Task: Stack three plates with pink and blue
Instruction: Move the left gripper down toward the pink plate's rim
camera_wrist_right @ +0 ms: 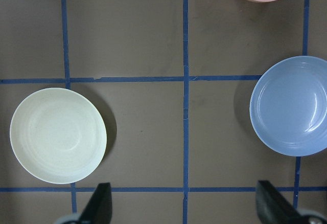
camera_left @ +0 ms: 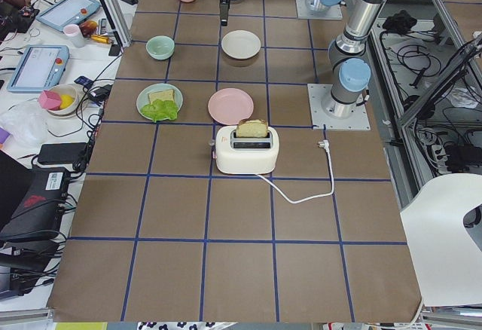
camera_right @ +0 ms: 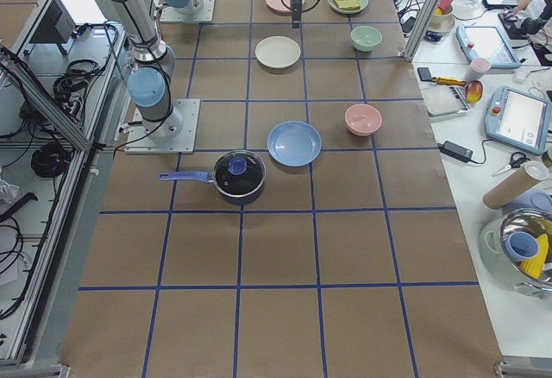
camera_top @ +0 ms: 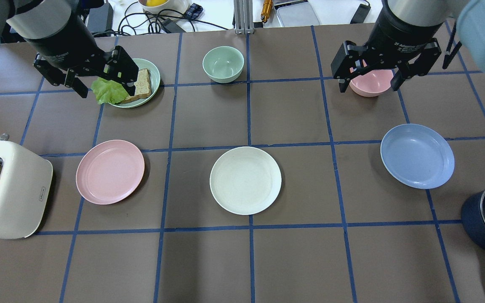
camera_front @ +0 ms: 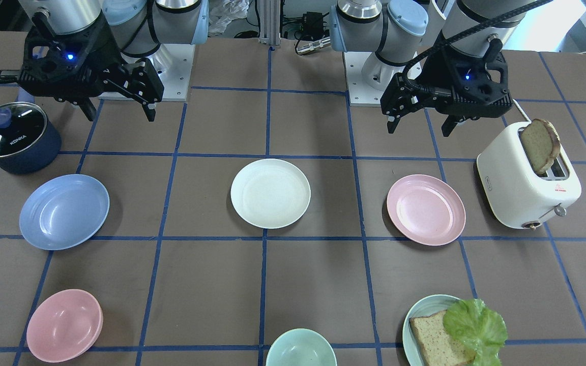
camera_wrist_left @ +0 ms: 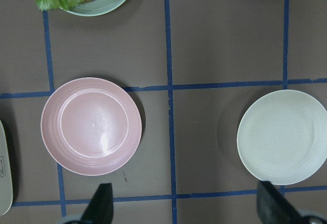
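Three plates flat on the desk [camera_top: 293, 261], in one row, well apart, none on another: pink plate [camera_top: 110, 171] toward the left arm's side, white plate [camera_top: 245, 180] in the middle, blue plate [camera_top: 417, 155] toward the right arm's side.

Left tool [camera_top: 105, 89]: hangs high over the desk, points down, fingers spread wide, grips nothing. From its wrist camera, looks down on the pink plate and the white plate, one ahead of each finger, neither between them, only bare desk in the gap.

Right tool [camera_top: 369, 86]: equally high, spread wide, empty. From its wrist camera, white plate ahead of one finger, blue plate ahead of the other, both well clear of the tips.

Beside the pink plate, on the side away from the white plate, a toaster [camera_top: 11, 189] with a slice of bread [camera_front: 539, 145] upright in a slot. Near the blue plate, a dark lidded pot [camera_front: 16, 137]. Along the far side of the desk, a pink bowl [camera_front: 64, 325], a green bowl [camera_top: 222, 64] and a green plate [camera_front: 425, 307] with lettuce [camera_front: 476, 325].
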`<act>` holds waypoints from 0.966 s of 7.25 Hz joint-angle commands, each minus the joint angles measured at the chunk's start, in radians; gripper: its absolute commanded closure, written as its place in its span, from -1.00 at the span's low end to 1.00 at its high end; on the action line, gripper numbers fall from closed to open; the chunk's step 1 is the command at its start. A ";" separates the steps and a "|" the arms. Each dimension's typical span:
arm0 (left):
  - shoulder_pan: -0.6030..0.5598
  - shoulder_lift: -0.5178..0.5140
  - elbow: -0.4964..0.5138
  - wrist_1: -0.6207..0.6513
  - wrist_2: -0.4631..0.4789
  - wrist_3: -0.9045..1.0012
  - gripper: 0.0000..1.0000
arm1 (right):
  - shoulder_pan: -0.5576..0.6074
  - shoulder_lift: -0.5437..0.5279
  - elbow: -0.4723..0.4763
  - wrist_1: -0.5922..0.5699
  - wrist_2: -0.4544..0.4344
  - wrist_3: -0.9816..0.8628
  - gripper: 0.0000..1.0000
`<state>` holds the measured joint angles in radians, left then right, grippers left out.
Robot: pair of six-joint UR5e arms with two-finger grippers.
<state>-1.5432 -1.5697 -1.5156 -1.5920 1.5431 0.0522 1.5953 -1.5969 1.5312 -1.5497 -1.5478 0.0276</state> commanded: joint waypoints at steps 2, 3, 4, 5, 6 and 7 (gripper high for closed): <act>0.000 0.002 -0.014 0.001 0.000 0.000 -1.00 | 0.000 -0.002 0.001 0.000 0.000 0.000 -1.00; 0.000 0.000 -0.017 0.004 0.000 0.001 -1.00 | 0.000 0.001 0.004 0.000 -0.002 0.000 -1.00; 0.000 0.000 -0.029 0.006 0.000 0.005 -1.00 | 0.000 -0.002 0.004 0.000 -0.002 0.000 -1.00; 0.002 -0.004 -0.043 0.019 -0.001 0.011 -1.00 | 0.002 0.000 0.001 -0.003 0.000 0.002 -1.00; 0.003 -0.013 -0.079 0.064 0.000 0.012 -1.00 | 0.002 0.002 0.001 -0.003 -0.002 0.002 -1.00; 0.003 -0.019 -0.144 0.154 -0.001 0.014 -1.00 | 0.002 0.002 0.001 -0.001 -0.002 0.002 -1.00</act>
<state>-1.5409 -1.5809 -1.5962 -1.5228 1.5425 0.0634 1.5966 -1.5961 1.5329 -1.5517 -1.5489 0.0290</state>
